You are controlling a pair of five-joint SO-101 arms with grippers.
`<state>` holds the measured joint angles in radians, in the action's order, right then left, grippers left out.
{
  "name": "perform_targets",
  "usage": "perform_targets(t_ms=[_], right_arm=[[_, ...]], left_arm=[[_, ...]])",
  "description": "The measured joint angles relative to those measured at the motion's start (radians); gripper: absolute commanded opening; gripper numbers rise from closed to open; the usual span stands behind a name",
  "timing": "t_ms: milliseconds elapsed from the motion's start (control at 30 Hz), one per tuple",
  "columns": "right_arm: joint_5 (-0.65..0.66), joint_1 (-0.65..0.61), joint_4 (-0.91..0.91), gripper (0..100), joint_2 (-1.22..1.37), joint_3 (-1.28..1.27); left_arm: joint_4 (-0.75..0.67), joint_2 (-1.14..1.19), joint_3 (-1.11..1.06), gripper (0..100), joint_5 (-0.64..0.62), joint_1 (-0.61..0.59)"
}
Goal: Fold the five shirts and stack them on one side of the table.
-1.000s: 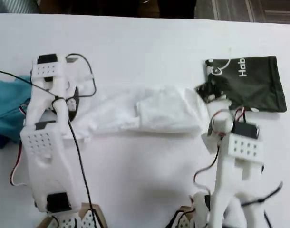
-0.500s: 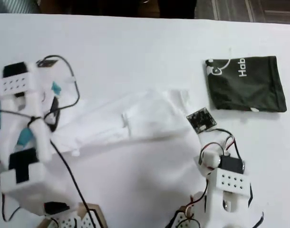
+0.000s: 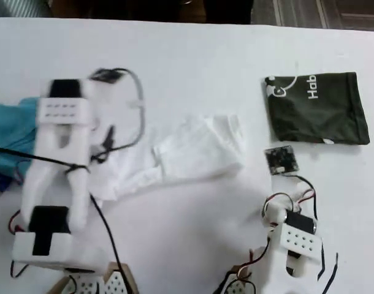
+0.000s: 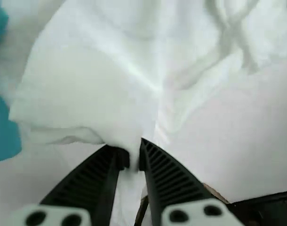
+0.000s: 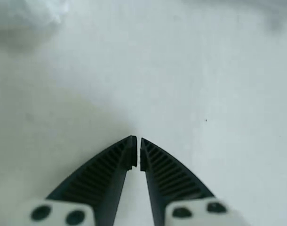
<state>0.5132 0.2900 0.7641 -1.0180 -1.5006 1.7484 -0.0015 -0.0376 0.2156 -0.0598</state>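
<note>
A crumpled white shirt [image 3: 196, 150] lies across the middle of the table. In the left wrist view my left gripper [image 4: 133, 158] is shut on a fold of the white shirt [image 4: 96, 89], at its end nearest the teal shirt [image 4: 2, 132]. The left arm [image 3: 55, 147] stands over that end. My right gripper [image 5: 138, 154] is shut on nothing and hovers over bare table, with the white shirt [image 5: 26, 12] a short way off. A folded dark green shirt [image 3: 316, 107] lies at the far right. The teal shirt [image 3: 12, 131] lies bunched at the left edge.
The right arm [image 3: 294, 236] sits low near the front edge, its small camera board [image 3: 280, 160] between the white and green shirts. Cables loop around the left arm. The white table [image 3: 187, 55] is bare along the back.
The right arm has drawn back toward the front edge, away from the white shirt's right end. The left arm swung left, then back right, dragging the shirt, which has bunched and shifted left.
</note>
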Motion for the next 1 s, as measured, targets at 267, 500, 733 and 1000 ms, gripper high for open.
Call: perform_targets(t_ms=[267,500,733,1000], right_arm=[[-0.021,0.005,-0.002,2.2,0.0,0.0],[-0.028,0.012,-0.002,2.2,0.0,0.0],[-0.028,0.014,-0.002,2.2,0.0,0.0],[-0.028,0.014,-0.002,2.2,0.0,0.0]], left_arm=[[-0.006,0.0,0.193,3,-0.06,0.245],[-0.044,0.155,0.382,3,-0.069,0.381],[-0.044,0.468,0.661,3,-0.069,0.446],[-0.037,0.755,0.993,3,-0.069,0.522]])
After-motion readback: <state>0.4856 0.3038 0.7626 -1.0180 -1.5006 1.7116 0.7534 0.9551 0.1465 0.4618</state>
